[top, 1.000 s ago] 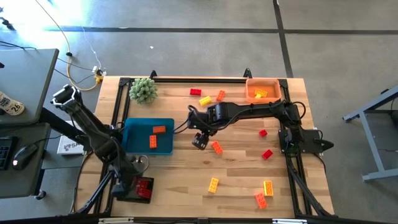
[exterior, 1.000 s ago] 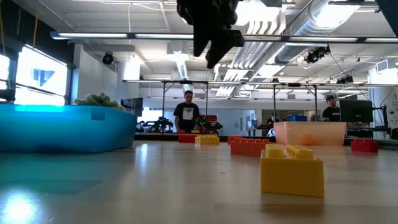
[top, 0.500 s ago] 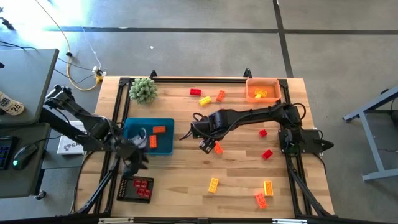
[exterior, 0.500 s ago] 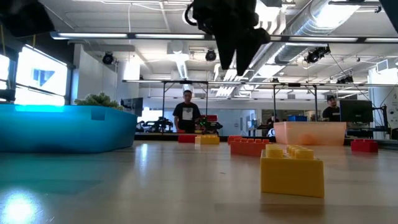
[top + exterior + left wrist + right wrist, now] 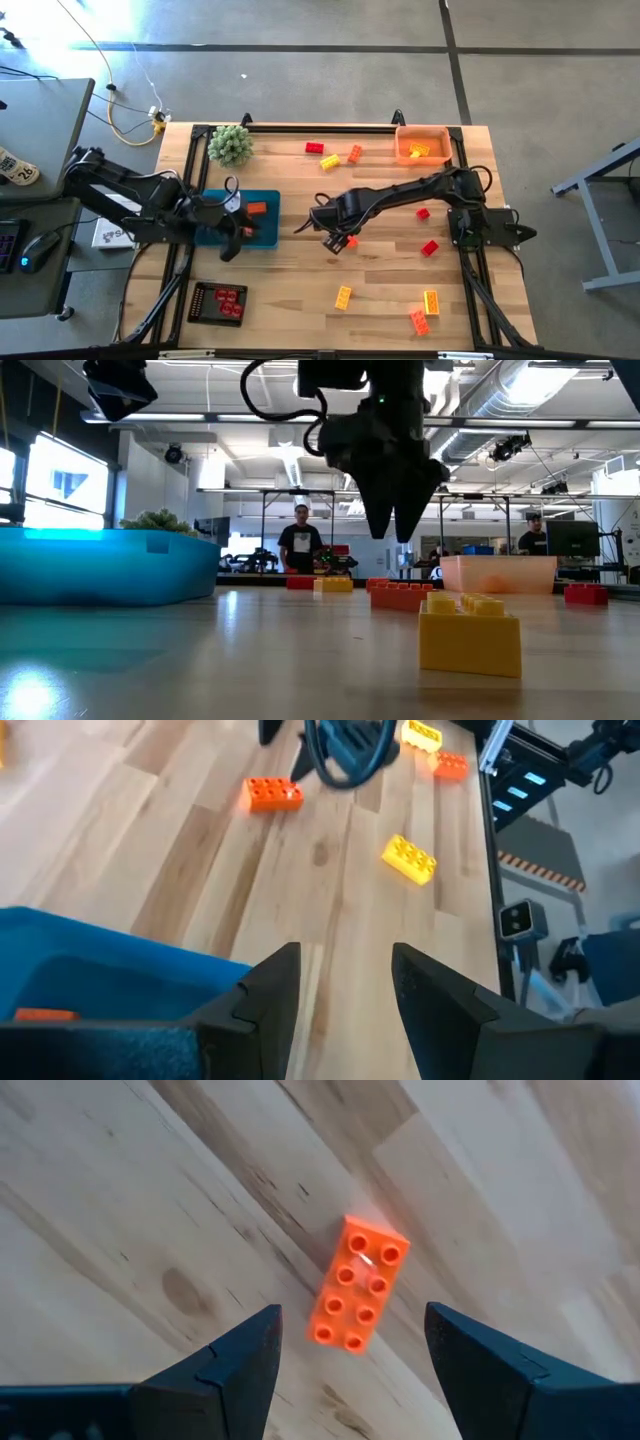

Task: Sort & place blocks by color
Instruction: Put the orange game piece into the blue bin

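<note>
My right gripper [image 5: 350, 1318] is open and points down over an orange block [image 5: 360, 1283] lying flat on the table, studs up, one finger on each side and neither touching it. The high view shows this gripper [image 5: 338, 240] at mid-table beside the block [image 5: 351, 240]; in the low view it [image 5: 392, 525] hangs above the table. My left gripper [image 5: 345, 958] is open and empty over the near right part of the blue tray [image 5: 215, 232]. The tray holds an orange block [image 5: 256, 208]. Red, orange and yellow blocks lie scattered on the table.
An orange tray [image 5: 421, 145] with blocks sits at the far right. A black tray [image 5: 220, 303] with red blocks sits near left, a fuzzy green plant [image 5: 230, 146] far left. Loose blocks: three red [image 5: 430, 247], three yellow [image 5: 431, 301], three orange [image 5: 418, 321].
My left gripper has moved from over the black tray toward the table's far edge, and now stands over the blue tray. My right gripper has shifted a little toward the right and near edge and come down over the orange block. No block has moved.
</note>
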`<state>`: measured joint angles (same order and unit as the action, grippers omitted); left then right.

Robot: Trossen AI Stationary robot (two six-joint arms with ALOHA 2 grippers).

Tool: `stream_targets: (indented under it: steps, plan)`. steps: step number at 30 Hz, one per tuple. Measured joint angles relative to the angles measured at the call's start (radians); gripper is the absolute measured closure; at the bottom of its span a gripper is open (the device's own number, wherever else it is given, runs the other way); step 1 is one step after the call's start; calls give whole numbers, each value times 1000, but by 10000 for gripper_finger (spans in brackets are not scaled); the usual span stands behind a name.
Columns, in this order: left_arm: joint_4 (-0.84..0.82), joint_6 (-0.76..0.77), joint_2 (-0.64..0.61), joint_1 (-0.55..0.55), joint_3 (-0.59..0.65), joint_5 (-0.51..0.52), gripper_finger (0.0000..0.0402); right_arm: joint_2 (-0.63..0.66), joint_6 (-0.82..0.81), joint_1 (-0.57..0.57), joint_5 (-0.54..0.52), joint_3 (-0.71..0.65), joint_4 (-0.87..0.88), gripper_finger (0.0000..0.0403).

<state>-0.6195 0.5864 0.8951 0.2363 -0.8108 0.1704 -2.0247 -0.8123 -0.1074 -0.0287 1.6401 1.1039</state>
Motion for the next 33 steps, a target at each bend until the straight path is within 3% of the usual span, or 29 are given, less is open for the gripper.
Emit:
stream_targets:
  steps: [23, 27, 31, 33]
  plan:
    - [125, -198, 0, -213, 0, 25, 255, 1, -150, 0, 61, -266, -287, 174]
    - [125, -198, 0, -247, 0, 26, 255, 7, -187, 2, 84, -290, -306, 213]
    - [125, -213, 0, -285, 0, 26, 255, 8, -220, 3, 89, -288, -302, 280]
    - [125, -223, 0, -302, 0, 26, 255, 5, -226, 2, 90, -278, -298, 291]
